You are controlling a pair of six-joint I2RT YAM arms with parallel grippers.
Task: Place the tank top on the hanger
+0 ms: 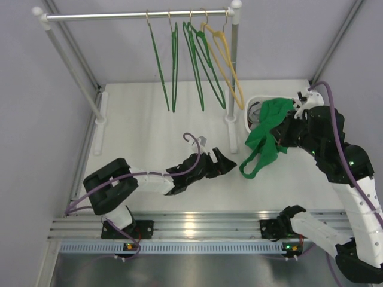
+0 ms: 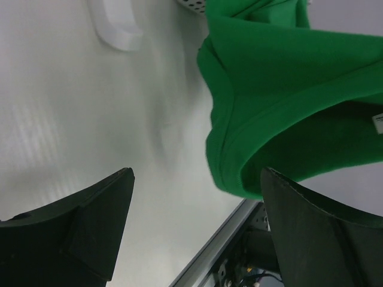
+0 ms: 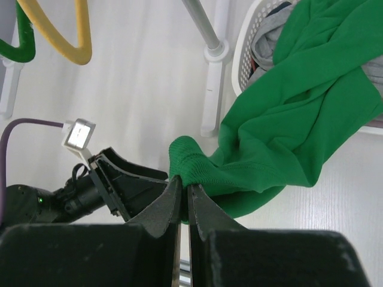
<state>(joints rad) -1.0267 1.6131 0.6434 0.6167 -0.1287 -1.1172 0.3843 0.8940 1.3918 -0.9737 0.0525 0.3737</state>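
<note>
Tank top (image 1: 266,134) lies half out of the basket (image 1: 250,110): its upper part is draped over the basket rim and over grey clothes (image 3: 269,42) inside, and the rest is drawn out to the near side of the basket, with 1 strap loop hanging down toward the table (image 1: 143,137). Right gripper (image 3: 184,191) is at the near side of the basket, its jaws pressed together on a fold of the fabric. Left gripper (image 1: 224,162) is near-left of the basket, just beside the hanging fabric, jaws wide apart with nothing between them. Far-left of the basket, 4 green hangers (image 1: 174,66) hang on a rail (image 1: 119,17), and 1 yellow hanger (image 3: 84,36) hangs closest to the basket.
</note>
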